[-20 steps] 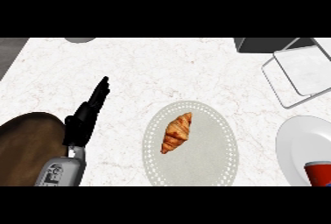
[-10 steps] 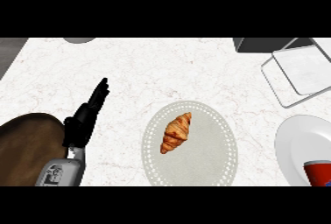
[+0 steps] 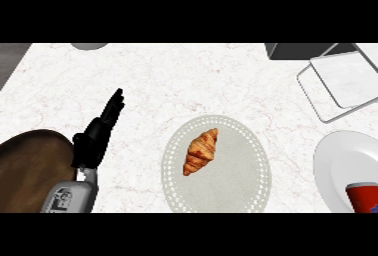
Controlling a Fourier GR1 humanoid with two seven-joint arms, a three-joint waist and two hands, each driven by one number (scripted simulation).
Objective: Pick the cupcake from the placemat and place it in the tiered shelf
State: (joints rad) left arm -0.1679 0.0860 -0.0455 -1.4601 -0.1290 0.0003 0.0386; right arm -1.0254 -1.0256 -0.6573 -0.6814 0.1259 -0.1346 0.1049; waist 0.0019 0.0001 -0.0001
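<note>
head view: golden croissant (image 3: 201, 151) on placemat (image 3: 240, 170)

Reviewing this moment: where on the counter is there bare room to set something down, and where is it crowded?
Bare marble counter spans the far middle, between the left hand and the tiered shelf. A narrower strip runs between the hand and the placemat. The right side is crowded: shelf, white plate carrying a red object. The pastry occupies the placemat's centre.

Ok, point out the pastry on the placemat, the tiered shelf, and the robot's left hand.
croissant (image 3: 201, 152), head view, middle of its ridged golden crust.
tiered shelf (image 3: 344, 82), head view, flat white top tier inside the wire frame.
left hand (image 3: 94, 139), head view, back of the black hand, fingers straight.
</note>
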